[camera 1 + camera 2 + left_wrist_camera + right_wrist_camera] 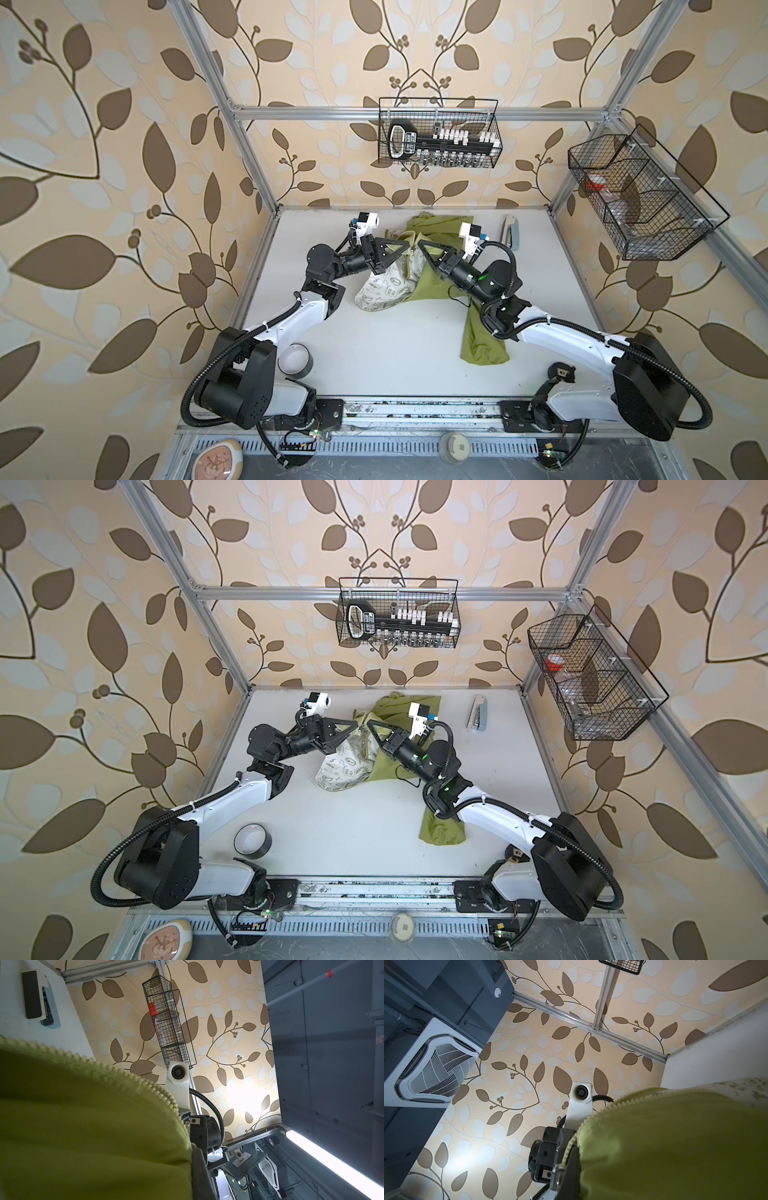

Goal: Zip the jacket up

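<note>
There is one jacket [434, 286] [384, 766], and two grippers are on it. Also in view are two wire baskets, one roll of tape and one object that looks like a stapler.

In both top views the jacket lies bunched on the white table [374, 345], from the centre toward 12 o'clock. Its front is open. The cream patterned lining [380, 291] is turned out toward 9 o'clock, and one green sleeve [482, 345] trails to about 4 o'clock under the right arm.

The left gripper [408, 246] [355, 725] comes in from 9 o'clock and the right gripper [419, 243] [369, 723] from 3 o'clock. Their tips nearly meet over the jacket's raised front edge. Each has its fingers together, apparently pinching one side of the open front, though fabric covers the actual pinch in both wrist views. In the left wrist view, green cloth [83, 1126] fills the near field, edged by one row of pale zipper teeth [145, 1084]. The right wrist view shows the same: cloth [675, 1147] and one row of teeth [591, 1118].

The roll of tape [295, 361] [252, 840] sits at 8 o'clock, and the stapler-like object [510, 232] [478, 715] at 1 o'clock. Both are well apart from the jacket. The back basket [384, 141] hangs at 12 o'clock and the side basket [665, 245] at 2 o'clock.
</note>
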`<state>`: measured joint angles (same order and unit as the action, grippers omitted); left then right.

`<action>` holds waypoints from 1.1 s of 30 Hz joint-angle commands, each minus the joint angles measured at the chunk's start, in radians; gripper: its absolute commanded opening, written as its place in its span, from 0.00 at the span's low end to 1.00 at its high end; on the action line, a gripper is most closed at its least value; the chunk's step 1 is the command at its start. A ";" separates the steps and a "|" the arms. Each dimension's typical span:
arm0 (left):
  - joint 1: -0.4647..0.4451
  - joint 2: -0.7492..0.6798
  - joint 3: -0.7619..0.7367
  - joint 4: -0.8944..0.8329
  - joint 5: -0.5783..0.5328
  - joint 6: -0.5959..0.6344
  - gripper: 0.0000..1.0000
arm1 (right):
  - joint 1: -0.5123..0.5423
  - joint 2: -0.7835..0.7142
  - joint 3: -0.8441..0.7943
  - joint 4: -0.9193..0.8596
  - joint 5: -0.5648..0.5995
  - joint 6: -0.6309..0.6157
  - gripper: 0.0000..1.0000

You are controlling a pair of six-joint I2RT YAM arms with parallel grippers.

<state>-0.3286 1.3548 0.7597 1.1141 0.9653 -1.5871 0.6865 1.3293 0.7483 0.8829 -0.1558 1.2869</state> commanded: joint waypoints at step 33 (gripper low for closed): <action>-0.009 -0.036 0.012 0.078 0.012 0.030 0.00 | 0.016 -0.052 -0.013 0.054 0.064 0.023 0.00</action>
<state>-0.3286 1.3548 0.7597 1.1141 0.9649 -1.5780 0.6968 1.2999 0.7467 0.8856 -0.1032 1.2942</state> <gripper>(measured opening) 0.048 0.050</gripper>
